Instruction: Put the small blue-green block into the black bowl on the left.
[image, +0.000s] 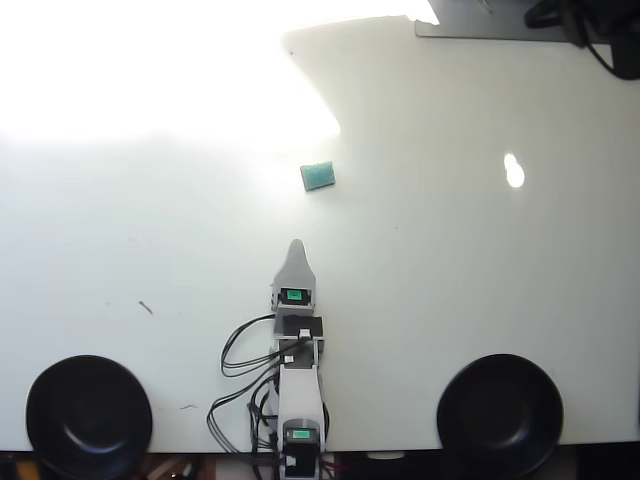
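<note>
The small blue-green block (318, 176) lies flat on the white table, above the arm in the overhead view. The gripper (296, 245) points up the picture toward it, its tip a short way below and slightly left of the block, not touching it. Only one pointed tip shows, so I cannot tell whether the jaws are open or shut. Nothing is visibly held. The black bowl (88, 416) sits at the bottom left corner, far from both block and gripper.
A second black bowl (500, 412) sits at the bottom right. The arm's body and black cables (240, 360) run along the bottom centre. Strong glare washes out the top left of the table (450, 280). Dark equipment sits at the top right corner.
</note>
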